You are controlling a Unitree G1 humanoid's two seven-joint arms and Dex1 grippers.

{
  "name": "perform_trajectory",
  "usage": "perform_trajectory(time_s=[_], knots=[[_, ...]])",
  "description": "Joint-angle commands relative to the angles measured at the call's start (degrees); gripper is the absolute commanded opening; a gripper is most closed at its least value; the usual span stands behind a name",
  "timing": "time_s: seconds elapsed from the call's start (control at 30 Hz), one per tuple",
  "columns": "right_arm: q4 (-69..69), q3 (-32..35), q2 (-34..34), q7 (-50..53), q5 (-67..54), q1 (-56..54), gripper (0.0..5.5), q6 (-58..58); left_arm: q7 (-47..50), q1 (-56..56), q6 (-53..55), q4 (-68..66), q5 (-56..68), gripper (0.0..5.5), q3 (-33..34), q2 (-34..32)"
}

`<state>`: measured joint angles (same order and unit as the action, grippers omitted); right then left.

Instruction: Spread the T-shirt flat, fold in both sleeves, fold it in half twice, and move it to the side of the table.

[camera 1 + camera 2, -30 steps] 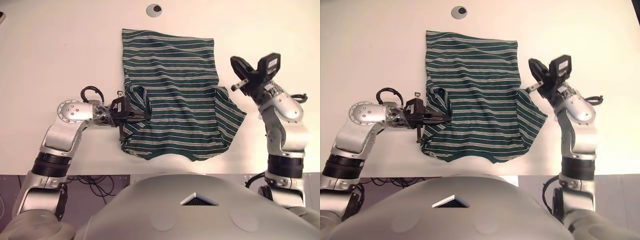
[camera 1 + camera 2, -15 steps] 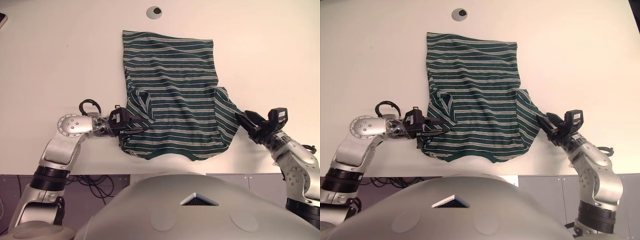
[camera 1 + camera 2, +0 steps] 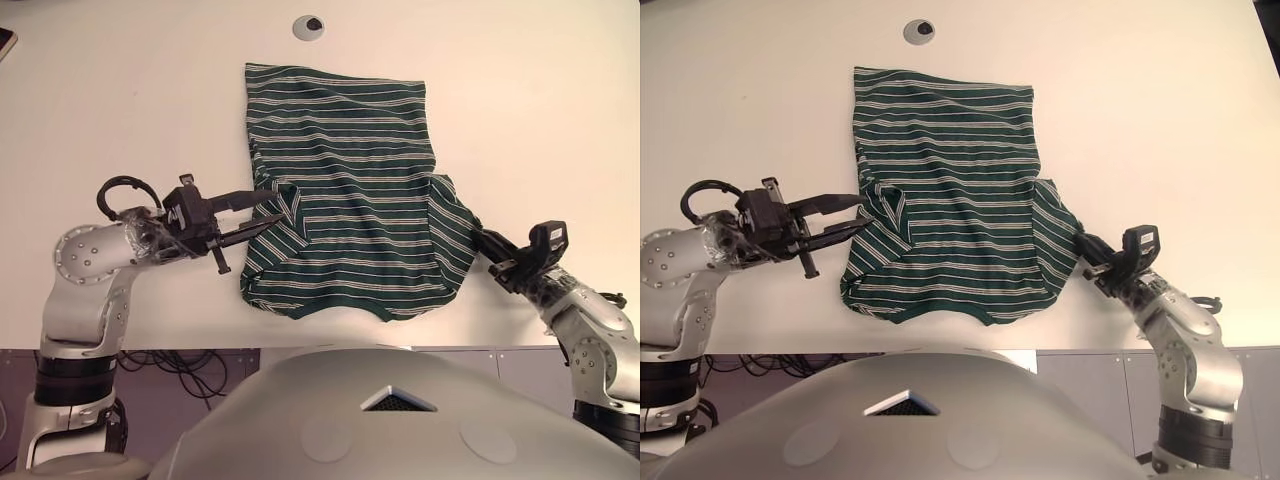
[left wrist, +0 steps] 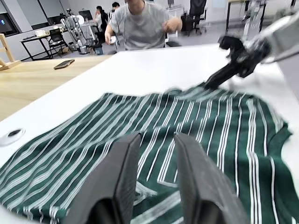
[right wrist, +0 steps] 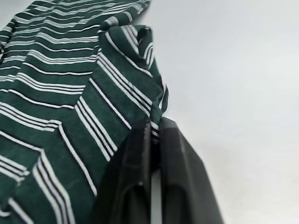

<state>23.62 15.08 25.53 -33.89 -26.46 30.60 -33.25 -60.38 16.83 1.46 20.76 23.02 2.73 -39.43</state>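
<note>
The left gripper hovers at the T-shirt's left edge, beside the spot where the left sleeve lies folded in over the body of the shirt. Its two fingers are spread apart with nothing between them. In the left wrist view they stand just above the striped cloth, and it is not clear whether they touch it.

The T-shirt, dark green with thin white stripes, lies on the white table with its hem pointing away from the robot and its collar end toward the robot. The body is mostly flat, with soft wrinkles across the far half and a slightly rumpled lower left corner. Just beyond the hem, a round cable grommet is set into the tabletop, apart from the cloth.

The right sleeve is not folded in. It juts out from the T-shirt's right side toward the robot's right. The right gripper sits low at the outer tip of that sleeve. Its fingers are clamped together on the sleeve's edge, and a small fold of striped fabric bunches up between them in the right wrist view.
</note>
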Motion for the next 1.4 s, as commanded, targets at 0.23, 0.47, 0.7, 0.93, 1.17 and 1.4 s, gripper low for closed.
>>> perform_trajectory(time_s=[0.23,0.47,0.7,0.93,1.17,1.4], knots=[[10.2,-9.6,4.3,0.3,5.3,-6.5,0.0,0.0,-1.0,3.4,-7.6,-9.9,-7.3,0.01,-6.6,1.2],[7.3,-24.6,6.8,-3.8,11.6,-8.4,0.0,1.7,0.6,2.7,-8.6,-11.1,-6.4,0.01,-5.6,1.9],[7.8,-32.8,7.7,-4.5,15.0,-9.1,0.0,1.2,1.3,1.6,-8.8,-11.8,-6.9,0.01,-5.5,2.1],[10.4,-31.4,8.4,-3.8,12.7,-7.5,1.11,0.6,2.2,0.1,-8.7,-13.5,-9.0,0.47,-6.0,1.3],[20.9,-15.2,8.5,-5.2,-0.9,-5.3,2.31,-3.0,4.0,2.8,-18.9,-13.1,-16.4,1.53,-2.9,-3.2],[11.6,-5.5,25.6,-18.2,19.8,9.2,2.4,27.1,5.1,8.2,-27.0,-14.0,-27.9,2.43,2.8,-14.1]])
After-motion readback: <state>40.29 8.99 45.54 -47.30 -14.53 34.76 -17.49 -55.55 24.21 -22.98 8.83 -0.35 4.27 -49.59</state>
